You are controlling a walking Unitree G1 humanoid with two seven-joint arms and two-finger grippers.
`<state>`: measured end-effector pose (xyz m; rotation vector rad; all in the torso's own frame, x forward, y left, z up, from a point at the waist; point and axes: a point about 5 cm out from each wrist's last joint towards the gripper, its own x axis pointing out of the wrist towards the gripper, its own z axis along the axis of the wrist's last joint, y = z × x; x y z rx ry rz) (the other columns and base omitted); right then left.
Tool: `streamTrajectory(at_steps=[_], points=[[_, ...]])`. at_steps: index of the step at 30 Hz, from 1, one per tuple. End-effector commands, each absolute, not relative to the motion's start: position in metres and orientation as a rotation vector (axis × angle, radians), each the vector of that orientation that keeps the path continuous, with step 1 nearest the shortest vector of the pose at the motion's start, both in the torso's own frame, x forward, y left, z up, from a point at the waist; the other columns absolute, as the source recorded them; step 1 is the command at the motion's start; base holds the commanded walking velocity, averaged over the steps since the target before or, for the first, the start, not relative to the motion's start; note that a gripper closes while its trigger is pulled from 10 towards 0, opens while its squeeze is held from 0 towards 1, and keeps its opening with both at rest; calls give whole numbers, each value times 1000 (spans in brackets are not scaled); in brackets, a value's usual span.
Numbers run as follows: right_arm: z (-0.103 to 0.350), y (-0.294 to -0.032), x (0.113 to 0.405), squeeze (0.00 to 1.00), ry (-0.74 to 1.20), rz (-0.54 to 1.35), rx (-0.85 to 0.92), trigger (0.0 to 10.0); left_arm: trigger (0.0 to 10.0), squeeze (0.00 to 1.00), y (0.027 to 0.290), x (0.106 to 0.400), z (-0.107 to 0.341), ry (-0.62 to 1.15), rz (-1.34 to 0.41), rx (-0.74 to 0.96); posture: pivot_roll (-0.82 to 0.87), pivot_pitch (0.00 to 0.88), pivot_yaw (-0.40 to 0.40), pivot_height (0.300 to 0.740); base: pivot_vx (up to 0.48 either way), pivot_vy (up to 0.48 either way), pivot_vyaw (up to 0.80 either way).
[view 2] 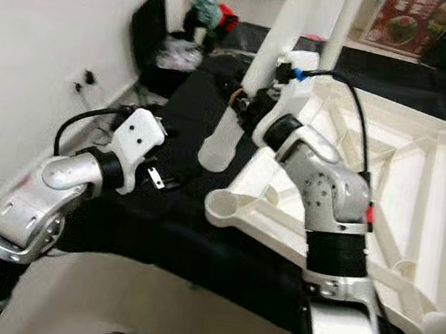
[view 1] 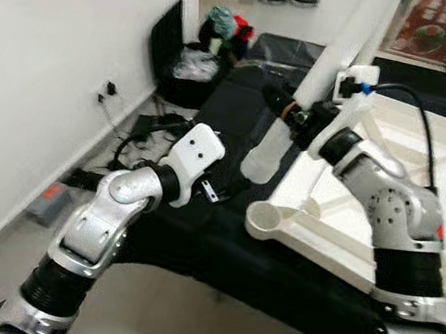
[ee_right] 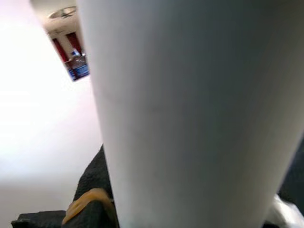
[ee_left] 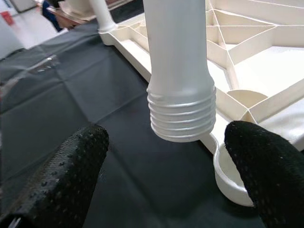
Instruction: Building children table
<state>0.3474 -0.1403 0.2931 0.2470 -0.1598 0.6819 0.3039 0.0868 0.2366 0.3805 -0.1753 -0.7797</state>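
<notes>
Your right gripper [view 1: 288, 110] holds the table leg [view 1: 314, 89] tilted, its threaded end hanging left of the tabletop [view 1: 414, 199], above the black cloth [view 1: 222, 240].

- My right gripper [view 1: 288, 110] is clamped around the white table leg [view 1: 319, 81], arm bent at the elbow.
- My left gripper [ee_left: 166, 175] sits just below the leg's threaded end, black fingers [ee_left: 61, 180] spread wide, touching nothing.

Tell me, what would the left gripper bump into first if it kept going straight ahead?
Probably the threaded end of the white leg, hanging right between the left gripper's open fingers. Depth is hard to judge.
</notes>
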Motion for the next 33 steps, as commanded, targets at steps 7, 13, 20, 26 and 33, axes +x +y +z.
streamTrajectory(at_steps=[7, 13, 20, 26, 33], points=[[303, -142, 341, 0, -236, 695, 299, 10000, 10000, 0, 81, 306, 237, -198, -783, 396, 147, 182, -15, 740, 0, 0, 0], [303, -136, 336, 0, -225, 751, 287, 10000, 10000, 0, 83, 309, 236, -193, -774, 379, 145, 177, -20, 740, 0, 0, 0], [304, -131, 332, 0, -230, 791, 298, 10000, 10000, 0, 82, 313, 237, -188, -776, 345, 143, 173, -19, 740, 0, 0, 0], [301, -120, 324, 0, -221, 853, 309, 10000, 10000, 0, 76, 317, 239, -202, -788, 332, 142, 168, -17, 740, 0, 0, 0], [298, -115, 322, 0, -209, 873, 309, 10000, 10000, 0, 72, 320, 239, -206, -795, 327, 139, 166, -16, 740, 0, 0, 0]])
